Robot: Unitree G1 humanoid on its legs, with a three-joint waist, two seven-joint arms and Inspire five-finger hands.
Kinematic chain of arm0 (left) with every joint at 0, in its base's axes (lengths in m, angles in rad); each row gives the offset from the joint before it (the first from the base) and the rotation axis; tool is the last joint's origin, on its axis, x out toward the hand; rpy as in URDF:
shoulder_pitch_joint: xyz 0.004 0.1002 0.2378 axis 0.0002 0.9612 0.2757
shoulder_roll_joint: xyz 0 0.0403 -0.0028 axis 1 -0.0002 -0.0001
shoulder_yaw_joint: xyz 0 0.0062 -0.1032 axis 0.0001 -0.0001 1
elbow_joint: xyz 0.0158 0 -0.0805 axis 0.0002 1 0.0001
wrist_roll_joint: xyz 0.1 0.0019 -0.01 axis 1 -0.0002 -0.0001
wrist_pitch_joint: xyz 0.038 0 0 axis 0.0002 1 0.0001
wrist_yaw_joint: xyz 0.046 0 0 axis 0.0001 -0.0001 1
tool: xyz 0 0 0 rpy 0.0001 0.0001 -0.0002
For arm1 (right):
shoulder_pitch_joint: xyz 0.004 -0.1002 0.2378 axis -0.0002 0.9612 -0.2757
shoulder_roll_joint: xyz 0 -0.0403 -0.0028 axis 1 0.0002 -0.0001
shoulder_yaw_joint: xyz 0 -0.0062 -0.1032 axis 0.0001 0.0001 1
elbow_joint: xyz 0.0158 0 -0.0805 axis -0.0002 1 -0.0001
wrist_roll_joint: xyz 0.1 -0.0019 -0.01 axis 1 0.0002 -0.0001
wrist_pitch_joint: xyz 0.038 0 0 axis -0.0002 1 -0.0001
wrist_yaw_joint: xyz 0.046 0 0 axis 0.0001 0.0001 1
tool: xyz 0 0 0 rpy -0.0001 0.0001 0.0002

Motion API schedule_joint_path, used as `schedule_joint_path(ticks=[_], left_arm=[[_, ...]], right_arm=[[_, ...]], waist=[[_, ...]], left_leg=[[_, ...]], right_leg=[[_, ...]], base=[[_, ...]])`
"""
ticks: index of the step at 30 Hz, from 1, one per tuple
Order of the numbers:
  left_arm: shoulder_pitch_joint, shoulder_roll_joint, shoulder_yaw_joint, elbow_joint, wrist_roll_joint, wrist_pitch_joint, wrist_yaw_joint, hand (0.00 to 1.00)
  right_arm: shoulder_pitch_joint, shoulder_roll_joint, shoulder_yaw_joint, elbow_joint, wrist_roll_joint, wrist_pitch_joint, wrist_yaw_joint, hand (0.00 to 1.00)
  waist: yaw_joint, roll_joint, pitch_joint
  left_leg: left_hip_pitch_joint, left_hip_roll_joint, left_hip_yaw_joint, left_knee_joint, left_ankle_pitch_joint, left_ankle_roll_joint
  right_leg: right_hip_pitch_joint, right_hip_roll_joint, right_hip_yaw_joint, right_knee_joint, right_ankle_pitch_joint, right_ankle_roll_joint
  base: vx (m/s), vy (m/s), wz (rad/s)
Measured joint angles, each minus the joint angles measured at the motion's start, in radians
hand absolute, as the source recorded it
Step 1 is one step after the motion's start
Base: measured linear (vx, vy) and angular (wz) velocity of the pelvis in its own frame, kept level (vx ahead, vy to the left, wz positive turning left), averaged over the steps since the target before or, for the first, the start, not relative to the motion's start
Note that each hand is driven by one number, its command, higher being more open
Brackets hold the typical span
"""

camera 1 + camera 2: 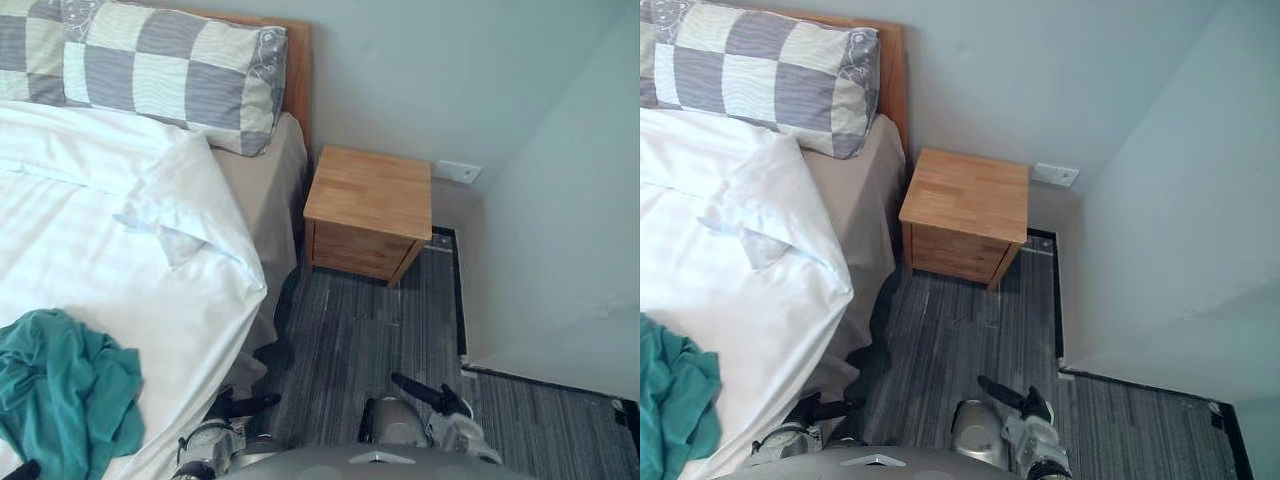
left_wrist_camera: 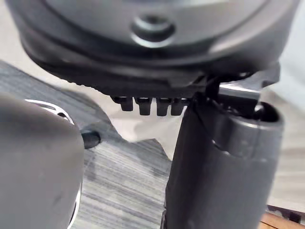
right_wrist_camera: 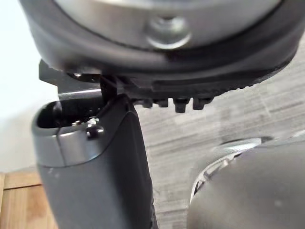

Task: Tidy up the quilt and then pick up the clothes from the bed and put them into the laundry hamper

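- Clothes (image 1: 60, 390): a teal heap at the near left, lying on top of the quilt (image 1: 90, 260) and touching it. Neither hand is on it.
- Quilt: white, spread over the bed (image 1: 265, 190), with a rumpled turned-back fold (image 1: 170, 215) towards the far end. Its right edge hangs over the side of the bed.
- Pillow (image 1: 150, 65): checked, at the far end against the headboard, just beyond the quilt.
- Left hand (image 1: 240, 405): low at the near edge, beside the hanging quilt and above the floor (image 1: 350, 340). Its fingers (image 2: 147, 106) are released and grasp nothing.
- Nightstand (image 1: 370, 195): wooden, standing just right of the bed's far end. It is the one container on view; its front looks closed, and its contents cannot be told.
- Right hand (image 1: 430, 393): low at the near right, over the floor. Its fingers (image 3: 181, 102) are released and empty.
- Risk, judged: because the clothes rest on the quilt, pulling the quilt straight could drag or bury them.
- Risk, judged: a hard tug at the overhanging edge could slide the quilt to the floor.
- Risk, judged: loose cloth may trail or slip from a shallow grasp on the way to the hamper.
- Risk, judged: an arm reaching towards the far fold could strike the nightstand.
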Motion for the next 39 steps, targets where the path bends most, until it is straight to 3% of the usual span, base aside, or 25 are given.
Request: schedule_joint_path(ticks=[1, 2, 4, 5, 6, 7, 8, 9, 11, 12, 13, 14, 16, 18, 20, 22, 23, 24, 28, 31, 32, 34, 36, 38, 39], left_arm=[[0.003, 0.003, 0.001, -0.004, 0.000, -0.002, 0.001, 1.00], [0.005, -0.006, 0.003, -0.001, 0.000, -0.002, 0.004, 1.00], [-0.002, -0.041, 0.004, -0.026, 0.027, -0.008, -0.001, 1.00], [0.004, -0.077, 0.034, -0.037, 0.040, -0.023, 0.003, 1.00], [0.005, -0.080, 0.076, -0.043, 0.041, -0.025, 0.009, 1.00], [0.007, -0.073, 0.088, -0.051, 0.041, -0.026, 0.012, 1.00], [0.014, -0.075, 0.127, -0.058, 0.041, -0.032, 0.018, 1.00], [0.016, -0.087, 0.157, -0.060, 0.038, -0.033, 0.020, 1.00], [0.022, -0.108, 0.194, -0.079, 0.032, -0.032, 0.017, 1.00], [0.026, -0.113, 0.201, -0.104, 0.032, -0.038, 0.020, 1.00], [0.029, -0.125, 0.207, -0.127, 0.027, -0.046, 0.031, 1.00], [0.029, -0.126, 0.207, -0.129, 0.024, -0.048, 0.032, 1.00], [0.038, -0.123, 0.197, -0.140, -0.003, -0.051, 0.035, 1.00], [0.032, -0.112, 0.174, -0.132, -0.003, -0.050, 0.037, 1.00], [0.016, -0.097, 0.129, -0.109, -0.003, -0.042, 0.033, 1.00], [-0.001, -0.083, 0.099, -0.071, -0.001, -0.038, 0.030, 1.00], [-0.001, -0.075, 0.079, -0.057, -0.001, -0.037, 0.026, 1.00], [0.001, -0.061, 0.070, -0.054, -0.001, -0.032, 0.018, 1.00], [0.032, -0.017, 0.067, -0.030, 0.011, -0.018, 0.006, 1.00], [0.027, 0.009, 0.068, -0.013, 0.006, -0.005, -0.002, 1.00], [0.025, 0.014, 0.065, -0.006, 0.024, -0.002, -0.008, 1.00], [0.023, 0.025, 0.042, 0.009, 0.044, 0.001, -0.007, 1.00], [0.021, 0.026, 0.030, 0.026, 0.068, 0.001, -0.013, 1.00], [0.020, 0.028, 0.026, 0.026, 0.079, 0.001, -0.017, 1.00], [0.016, 0.034, 0.026, 0.024, 0.078, 0.001, -0.024, 1.00]], right_arm=[[0.002, 0.001, -0.002, 0.001, 0.001, 0.001, 0.000, 1.00], [-0.003, -0.014, -0.005, 0.011, 0.000, 0.007, 0.003, 1.00], [-0.002, -0.042, -0.012, 0.008, -0.008, 0.004, -0.009, 1.00], [0.004, -0.065, -0.005, -0.022, -0.007, 0.009, -0.003, 1.00], [0.038, -0.059, 0.017, -0.023, -0.003, 0.003, 0.005, 1.00], [0.046, -0.045, 0.022, -0.023, -0.003, 0.002, 0.006, 1.00], [0.038, -0.047, 0.044, -0.020, -0.006, 0.011, 0.005, 1.00], [0.043, -0.069, 0.076, -0.021, -0.008, 0.012, 0.002, 1.00], [0.038, -0.086, 0.121, -0.022, -0.020, 0.009, -0.001, 1.00], [0.038, -0.084, 0.139, -0.020, -0.040, 0.014, -0.001, 1.00], [0.045, -0.086, 0.144, -0.017, -0.046, 0.015, -0.008, 1.00], [0.049, -0.086, 0.145, -0.017, -0.046, 0.015, -0.009, 1.00], [0.082, -0.073, 0.167, -0.018, -0.045, 0.009, -0.010, 1.00], [0.065, -0.063, 0.154, -0.003, -0.044, 0.006, -0.003, 1.00], [0.036, -0.064, 0.133, 0.028, -0.044, 0.007, 0.005, 1.00], [0.036, -0.061, 0.088, 0.045, -0.042, 0.009, 0.004, 1.00], [0.045, -0.052, 0.056, 0.062, -0.037, 0.012, 0.003, 1.00], [0.047, -0.040, 0.025, 0.073, -0.027, 0.026, 0.001, 1.00], [0.078, 0.001, -0.019, 0.076, -0.028, 0.030, -0.009, 1.00], [0.083, 0.018, -0.044, 0.073, -0.026, 0.031, -0.019, 1.00], [0.082, 0.019, -0.053, 0.069, -0.024, 0.030, -0.017, 1.00], [0.081, 0.020, -0.056, 0.053, 0.005, 0.030, -0.006, 1.00], [0.083, 0.019, -0.049, 0.015, 0.014, 0.025, -0.003, 1.00], [0.085, 0.021, -0.039, 0.018, 0.016, 0.016, -0.011, 1.00], [0.094, 0.035, -0.039, 0.024, 0.037, 0.011, -0.018, 1.00]], waist=[[0.002, -0.007, 0.000], [0.004, 0.018, 0.002], [0.004, 0.069, 0.021], [0.002, 0.099, 0.020], [0.004, 0.076, 0.013], [0.007, 0.060, 0.002], [0.019, 0.043, -0.007], [0.029, 0.062, -0.019], [0.045, 0.069, -0.034], [0.051, 0.065, -0.044], [0.042, 0.059, -0.045], [0.041, 0.060, -0.047], [0.060, 0.031, -0.076], [0.071, 0.021, -0.078], [0.081, 0.023, -0.079], [0.074, 0.024, -0.079], [0.060, 0.024, -0.080], [0.053, 0.014, -0.081], [0.053, -0.032, -0.093], [0.051, -0.066, -0.081], [0.047, -0.067, -0.072], [0.016, -0.053, -0.067], [-0.006, -0.031, -0.059], [-0.008, -0.036, -0.061], [-0.001, -0.063, -0.063]], left_leg=[[0.000, 0.004, -0.016, -0.003, -0.005, -0.020], [0.001, 0.037, -0.054, -0.015, -0.011, -0.049], [-0.037, 0.051, -0.108, 0.050, -0.016, -0.060], [-0.036, 0.105, -0.131, 0.057, -0.048, -0.078], [-0.030, 0.111, -0.192, 0.047, -0.066, -0.102], [-0.038, 0.111, -0.227, 0.046, -0.076, -0.117], [-0.034, 0.153, -0.281, 0.037, -0.094, -0.145], [-0.046, 0.200, -0.302, 0.026, -0.086, -0.113], [-0.100, 0.255, -0.321, 0.015, 0.046, -0.052], [-0.136, 0.266, -0.286, -0.034, 0.158, 0.033], [-0.214, 0.253, -0.197, 0.056, 0.171, 0.034], [-0.224, 0.250, -0.160, 0.085, 0.165, 0.025], [-0.228, 0.201, 0.144, 0.230, 0.117, -0.013], [-0.232, 0.136, 0.249, 0.282, 0.063, -0.031], [-0.249, 0.095, 0.352, 0.312, 0.003, -0.020], [-0.243, 0.055, 0.454, 0.264, -0.003, 0.025], [-0.229, 0.025, 0.452, 0.191, 0.009, 0.069], [-0.202, -0.019, 0.400, 0.101, 0.059, 0.085], [-0.145, -0.074, 0.280, -0.071, 0.145, 0.075], [-0.112, -0.097, 0.214, -0.089, 0.135, 0.074], [-0.082, -0.103, 0.187, -0.094, 0.126, 0.080], [-0.059, -0.083, 0.153, -0.089, 0.117, 0.081], [-0.050, -0.036, 0.111, -0.086, 0.119, 0.075], [-0.052, -0.025, 0.084, -0.087, 0.121, 0.055], [-0.050, -0.043, 0.059, -0.093, 0.118, 0.028]], right_leg=[[0.002, -0.005, 0.029, -0.078, 0.083, 0.017], [0.035, 0.029, -0.012, -0.090, 0.159, 0.029], [-0.034, 0.046, 0.019, 0.097, 0.109, 0.046], [-0.155, 0.082, 0.169, 0.319, 0.034, 0.002], [-0.159, 0.069, 0.275, 0.313, -0.025, -0.011], [-0.153, 0.055, 0.311, 0.268, -0.029, -0.010], [-0.141, 0.061, 0.304, 0.291, -0.089, 0.069], [-0.145, 0.091, 0.255, 0.333, -0.145, 0.046], [-0.142, 0.100, 0.139, 0.374, -0.193, -0.001], [-0.116, 0.084, 0.056, 0.349, -0.192, -0.040], [-0.024, 0.063, -0.074, 0.247, -0.170, -0.078], [0.004, 0.062, -0.104, 0.218, -0.162, -0.084], [0.147, 0.064, -0.228, 0.052, -0.118, -0.107], [0.201, 0.077, -0.290, -0.013, -0.106, -0.123], [0.220, 0.079, -0.367, -0.036, -0.106, -0.123], [0.256, 0.079, -0.428, -0.049, -0.106, -0.123], [0.278, 0.086, -0.427, -0.054, -0.106, -0.123], [0.295, 0.077, -0.418, -0.051, -0.101, -0.115], [0.293, 0.061, -0.416, 0.054, -0.072, -0.096], [0.234, -0.018, -0.379, 0.304, -0.032, -0.063], [0.176, -0.051, -0.313, 0.470, 0.043, -0.075], [0.089, -0.038, -0.196, 0.563, -0.057, -0.054], [0.012, 0.019, -0.079, 0.431, -0.121, -0.045], [0.020, 0.036, -0.023, 0.202, -0.094, -0.007], [0.044, 0.027, 0.038, 0.005, -0.005, 0.017]], base=[[0.33, -0.455, 0.60], [0.27, -0.362, 0.69], [0.22, -0.315, 0.70], [0.15, -0.296, 1.05], [0.11, -0.297, 1.23], [0.23, -0.480, 1.42], [0.24, -0.586, 1.17], [0.26, -0.668, 1.37], [0.16, -0.494, 1.35], [0.25, -0.526, 2.22], [0.23, -0.426, 2.13], [0.28, -0.406, 2.23], [0.18, -0.326, 1.68], [0.12, -0.248, 1.40], [0.07, -0.141, 1.23], [0.06, -0.067, 1.31], [0.07, -0.004, 1.62], [0.10, 0.023, 1.53], [0.14, -0.006, 1.10], [0.16, -0.016, 0.71], [0.19, -0.015, 0.56], [0.21, -0.050, 0.54], [0.17, -0.102, 0.66], [0.10, -0.136, 0.63], [0.16, -0.245, 0.57]])
